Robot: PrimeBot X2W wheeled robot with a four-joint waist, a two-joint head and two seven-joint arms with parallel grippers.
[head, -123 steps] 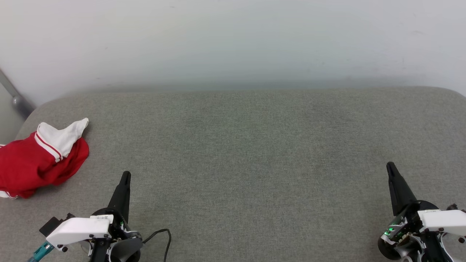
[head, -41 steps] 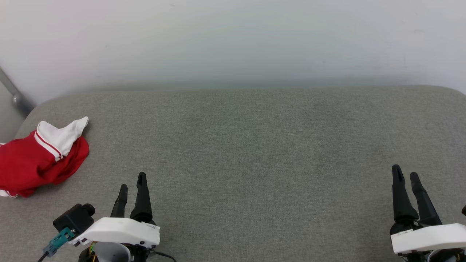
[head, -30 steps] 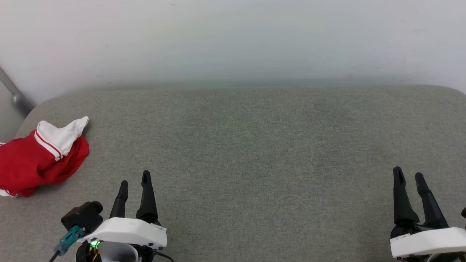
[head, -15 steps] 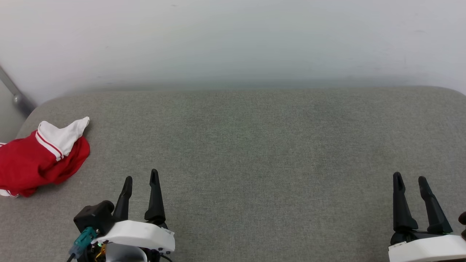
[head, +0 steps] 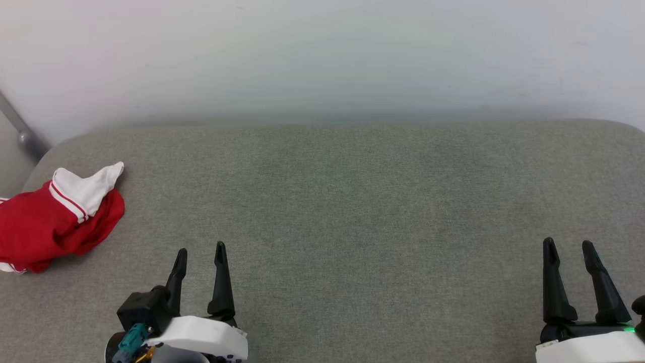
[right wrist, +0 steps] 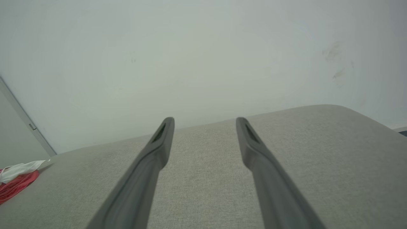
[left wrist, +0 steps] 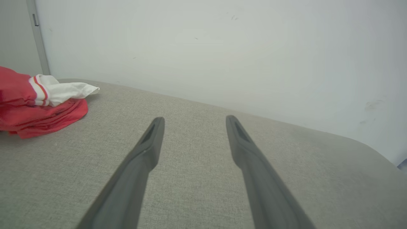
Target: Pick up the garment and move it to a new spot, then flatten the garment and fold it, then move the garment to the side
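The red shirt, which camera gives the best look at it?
The head view: the shirt lies crumpled at the far left, seen from above almost whole, with its white sleeve on top. The left wrist view shows it closer but side-on and cut by the frame edge; the right wrist view catches a small corner.

The garment (head: pixel 48 227) lies crumpled in a heap at the far left edge of the grey cushion (head: pixel 352 201), red body bunched, one white sleeve (red-striped seam) draped uppermost, unheld.

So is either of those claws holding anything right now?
No. Both the left gripper and right gripper are open and empty; the garment lies apart.
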